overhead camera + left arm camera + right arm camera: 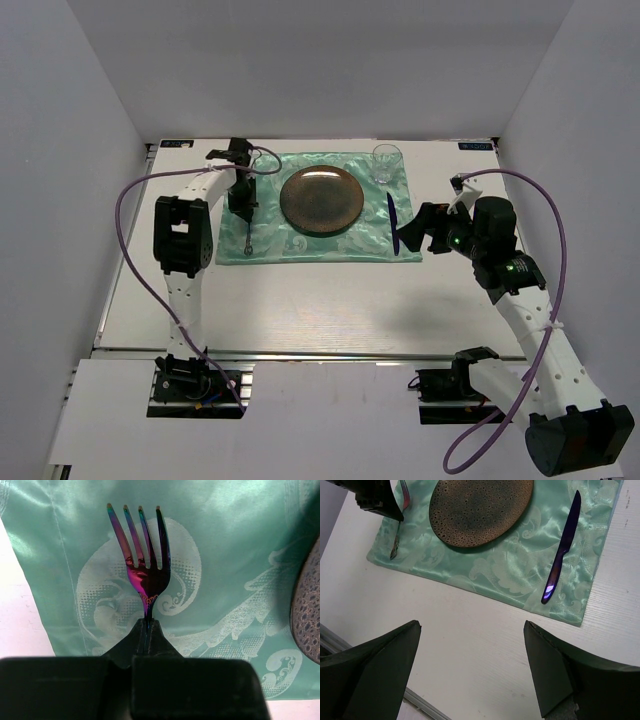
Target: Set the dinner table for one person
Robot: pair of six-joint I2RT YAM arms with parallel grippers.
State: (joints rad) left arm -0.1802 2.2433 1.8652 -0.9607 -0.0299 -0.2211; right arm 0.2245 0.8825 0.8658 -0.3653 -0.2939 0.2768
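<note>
We judge the step in hand to be laying the fork to the left of the plate. In the left wrist view the left gripper (147, 630) is pinched tight on the neck of the iridescent purple metal fork (145, 565), whose four tines point toward the top of the frame over the shiny green patterned cloth (230, 555). From above, the fork sits at the left edge of that cloth, just beside the round, speckled dark-brown plate (321, 200) at the centre. In the right wrist view its handle end appears to touch the fabric, though we cannot tell whether the whole fork lies flat. The right gripper (471, 625) holds nothing, its jaws spread wide, and hangs over bare tabletop near the cloth's right edge. The iridescent blue-purple knife (562, 547) lies on the right side of the cloth, and a clear drinking glass (387, 162) stands at its upper right corner. The next move, as we read it, calls for the left jaws to part and lift straight up without dragging the fork askew. The large flat white rectangular dinner table (300, 300) fills the middle of the overhead frame, matte and plain, with a metal rail along its lower edge.
</note>
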